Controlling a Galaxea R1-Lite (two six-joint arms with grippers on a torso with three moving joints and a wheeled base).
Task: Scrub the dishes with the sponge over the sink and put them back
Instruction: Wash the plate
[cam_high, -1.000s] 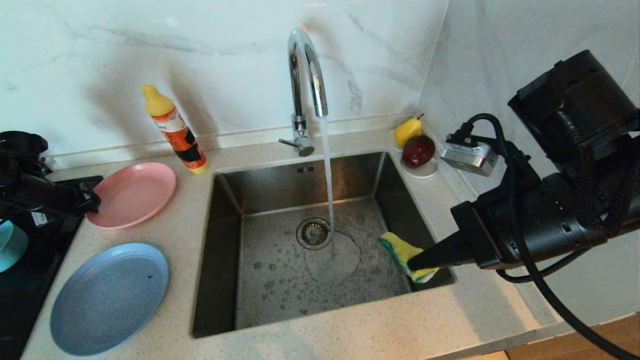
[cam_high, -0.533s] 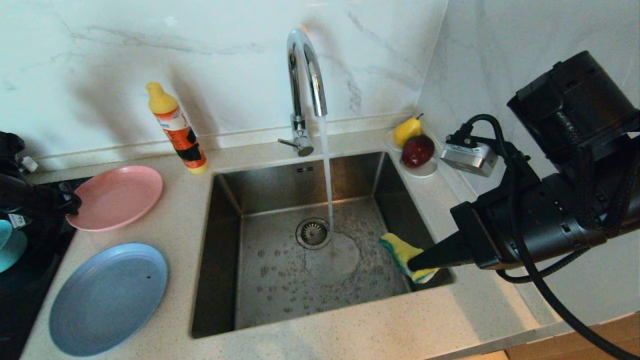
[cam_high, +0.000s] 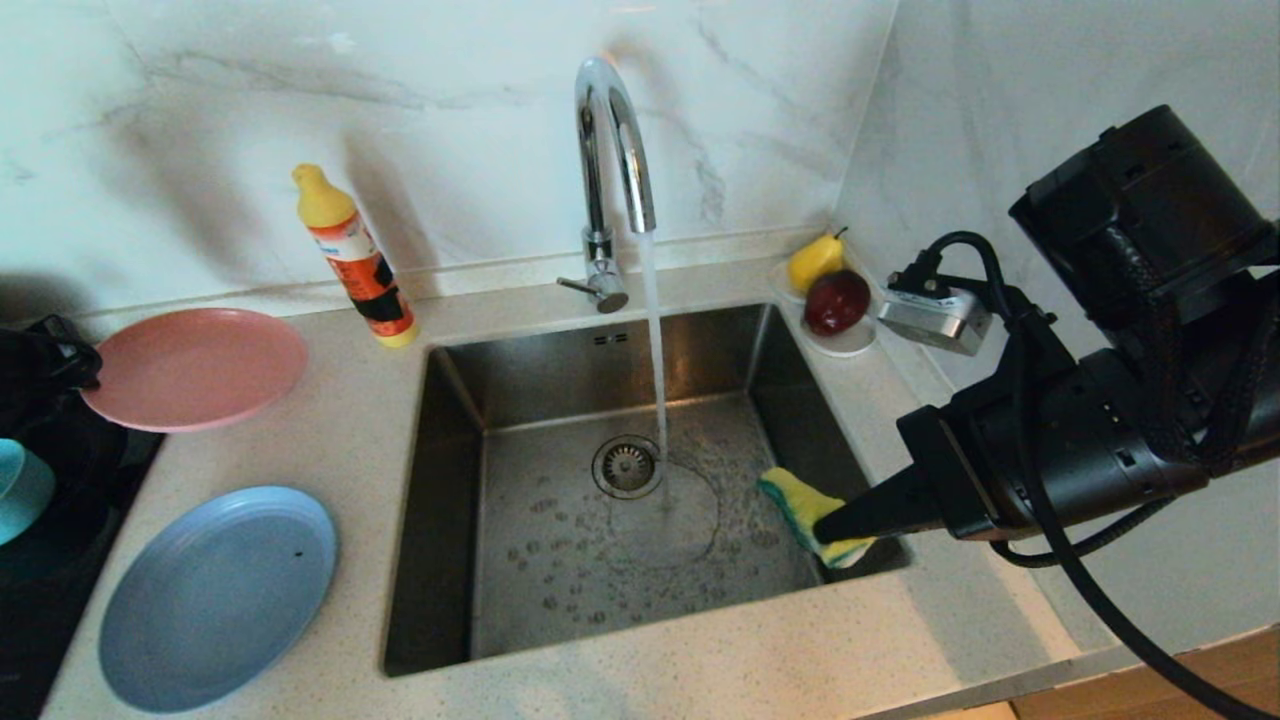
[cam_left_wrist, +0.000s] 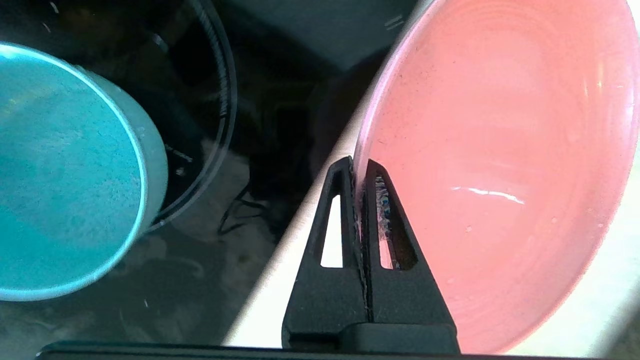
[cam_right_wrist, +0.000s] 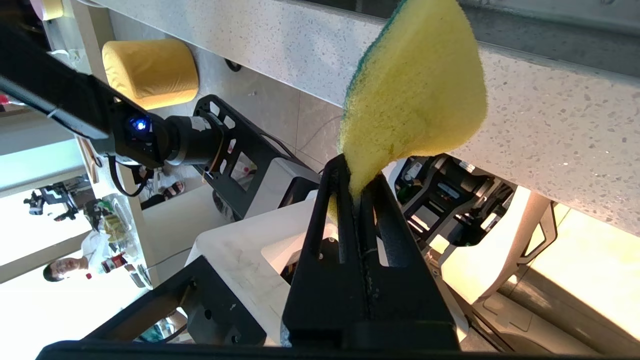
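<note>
The plate at the left of the frame is pink, the larger plate at lower left pale blue, and the bowl teal. The sponge is yellow with a green face. The sink is brushed grey steel under a shiny chrome tap. The bottle is orange with a yellow cap, the pear yellow, the apple dark red, and the wall white marble with grey veins
</note>
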